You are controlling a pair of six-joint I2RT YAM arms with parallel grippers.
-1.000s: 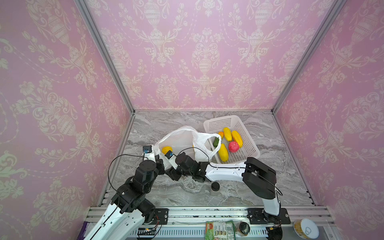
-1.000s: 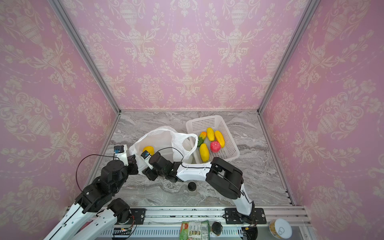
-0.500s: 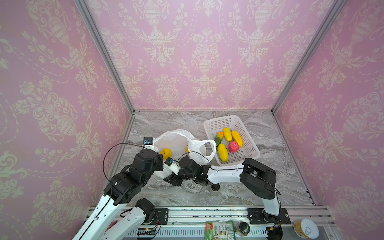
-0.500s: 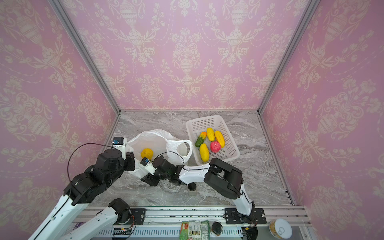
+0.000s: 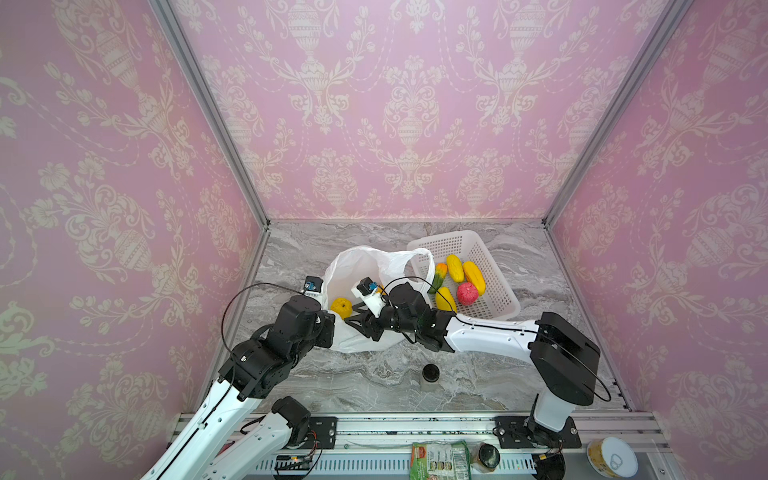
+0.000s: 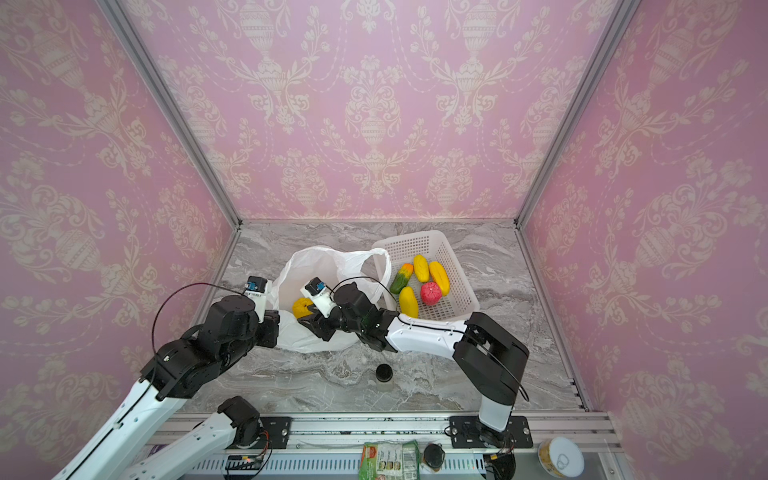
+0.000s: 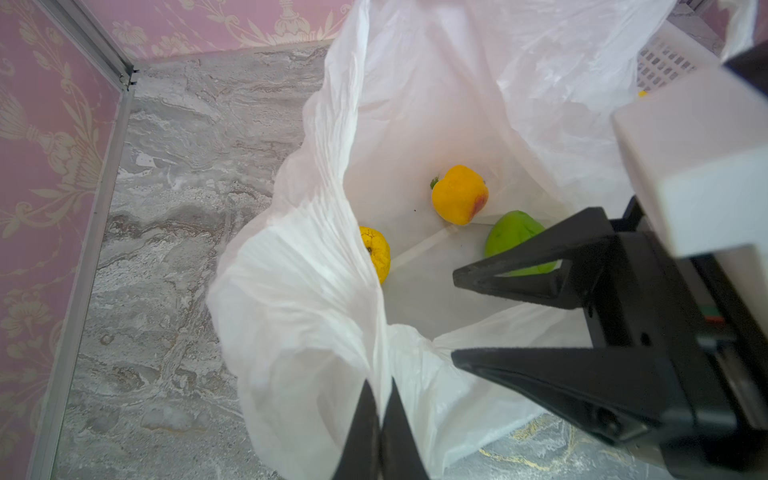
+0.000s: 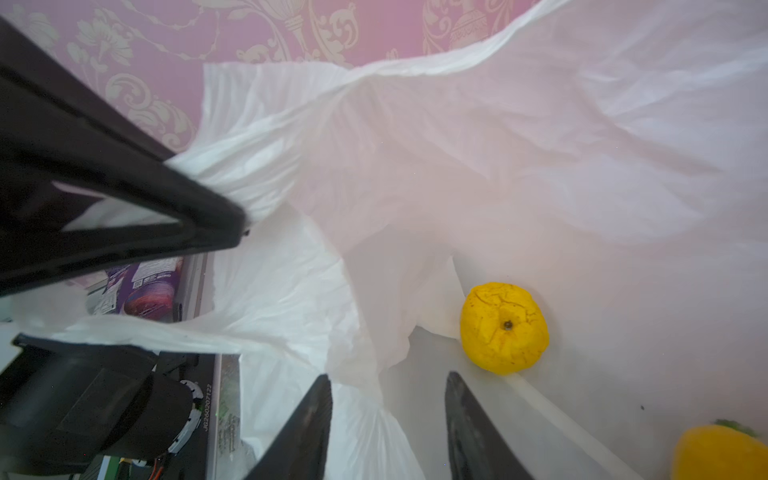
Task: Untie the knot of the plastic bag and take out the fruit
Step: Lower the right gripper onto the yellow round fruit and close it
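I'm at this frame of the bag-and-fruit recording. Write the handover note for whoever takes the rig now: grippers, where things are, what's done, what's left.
Left gripper: shut on the rim of the plastic bag, holding the mouth up.
Right gripper: open, inside the bag mouth, gripping nothing.
Done: no knot visible and the bag is open. Five fruit, including the pink-red one, lie in the white basket.
Left: three pieces in the bag: lumpy yellow fruit, orange-yellow fruit, green fruit.
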